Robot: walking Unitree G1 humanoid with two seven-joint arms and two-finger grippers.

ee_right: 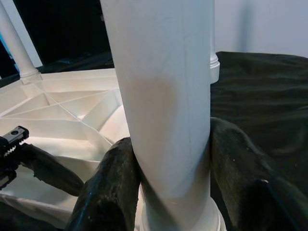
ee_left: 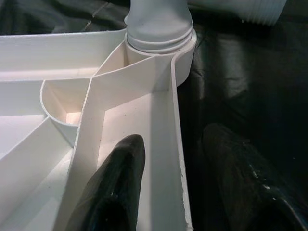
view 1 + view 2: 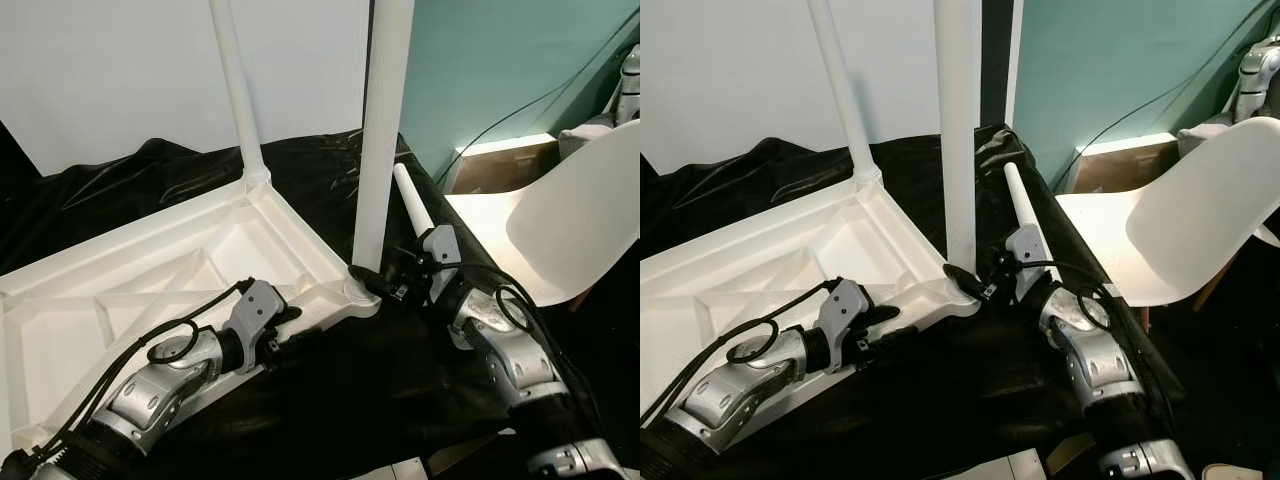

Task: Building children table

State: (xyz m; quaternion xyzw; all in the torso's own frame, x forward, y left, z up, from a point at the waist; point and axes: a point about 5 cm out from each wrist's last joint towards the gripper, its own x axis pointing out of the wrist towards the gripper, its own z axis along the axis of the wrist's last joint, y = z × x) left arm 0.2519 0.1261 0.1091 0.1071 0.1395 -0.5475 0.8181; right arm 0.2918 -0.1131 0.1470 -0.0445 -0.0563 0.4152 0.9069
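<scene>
Right wrist view: right gripper point(image 1: 166, 192) clamped round upright leg point(image 1: 161, 96); left gripper point(image 2: 192, 183) astride tabletop rim point(image 2: 175, 144).

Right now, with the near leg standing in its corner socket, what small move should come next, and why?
Probably the right end effector should twist the near leg further into its socket. Its fingers clasp the leg just above the base, where its collar meets the socket, and the left end effector straddles the tabletop rim to brace it.
</scene>
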